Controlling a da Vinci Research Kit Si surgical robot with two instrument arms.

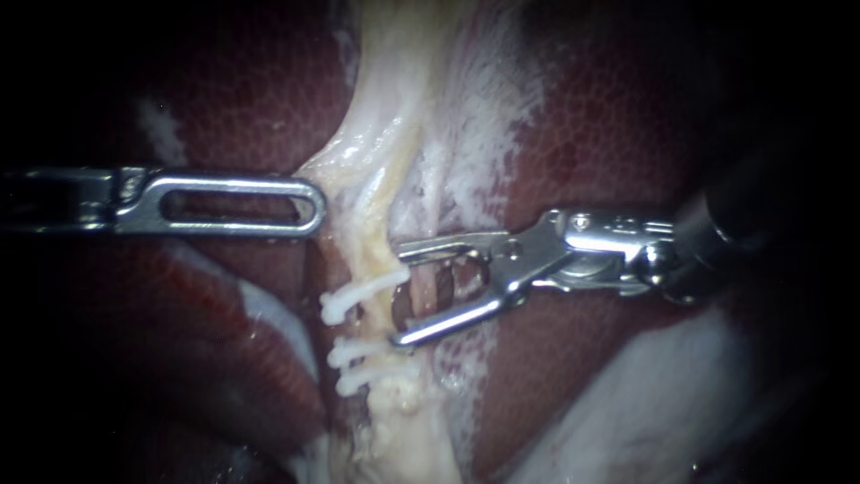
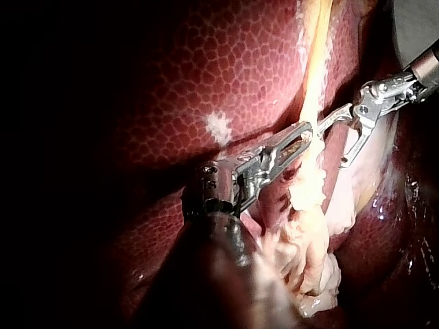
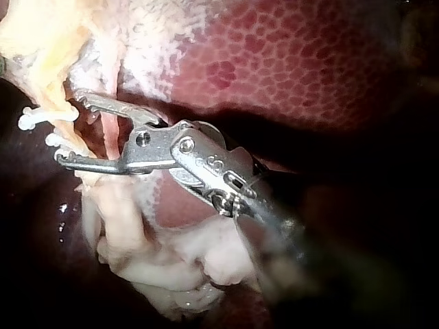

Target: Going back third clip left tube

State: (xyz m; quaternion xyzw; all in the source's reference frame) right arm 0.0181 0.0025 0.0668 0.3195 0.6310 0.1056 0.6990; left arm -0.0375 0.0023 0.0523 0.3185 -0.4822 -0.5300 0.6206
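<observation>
**Endoscope view.** One left instrument (image 1: 315,206), entering from the left: slotted jaws closed together, tips clamped on the edge of the pale tissue (image 1: 358,161) beside the tube. One tube (image 1: 381,269), pale yellow, running top to bottom, with dark red liver (image 1: 609,116) on both sides. Three white clips (image 1: 358,296) across the tube, one below another, the uppermost set apart and the lower two close together. One right instrument (image 1: 399,296), entering from the right: jaws spread wide and empty, both tips just at the tube's right edge, the uppermost clip level with the gap between them.

**Left wrist view.** Left instrument (image 2: 302,133) with jaws closed on the pale tissue (image 2: 309,178) at the side of the tube (image 2: 315,68). Right instrument (image 2: 331,147) just ahead, jaws gaping, nothing gripped, upper tip near the left instrument's tips. Mottled liver (image 2: 226,68) beside the left instrument. Clips not distinguishable here.

**Right wrist view.** Right instrument (image 3: 67,127) with two jaws well apart, a strip of the tube (image 3: 41,62) lying between them but not clamped. Two clips (image 3: 41,118) plainly visible just beyond the tips, a third not clearly made out. One lump of pale fatty tissue (image 3: 178,267) under the instrument, and liver (image 3: 274,62) beyond it.
</observation>
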